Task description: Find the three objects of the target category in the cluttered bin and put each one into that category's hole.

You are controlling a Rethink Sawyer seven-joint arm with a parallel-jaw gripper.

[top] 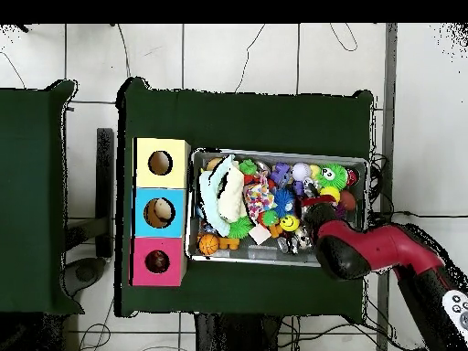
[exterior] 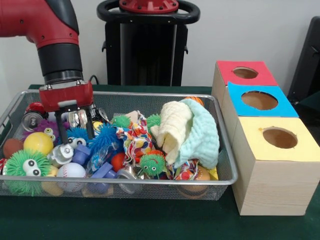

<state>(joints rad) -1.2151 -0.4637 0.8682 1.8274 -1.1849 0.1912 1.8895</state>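
The silver wire-mesh bin [exterior: 227, 172] fills the left and middle of the front view, crammed with toys. My gripper [exterior: 77, 138] hangs over its left part, open, with its two black fingers [exterior: 62, 131] dipped among silver cans [exterior: 76, 119] and just above a blue fuzzy toy with eyes [exterior: 75, 141]. Nothing is held. The round hole [exterior: 245, 73] in the red-topped box [exterior: 227, 67] lies at the far right, behind the other boxes. In the overhead view, my arm [top: 366, 251] reaches over the right end of the bin [top: 274, 152] and hides the gripper. The red box's hole [top: 157, 261] shows there too.
A blue-topped box [exterior: 285, 107] and a yellow-topped box [exterior: 260, 180] stand in a row with the red one. The bin holds green fuzzy balls [exterior: 24, 167], a yellow ball [exterior: 37, 143], a baseball [exterior: 71, 171], a blue spiky ball [exterior: 102, 137] and pale cloths [exterior: 187, 132].
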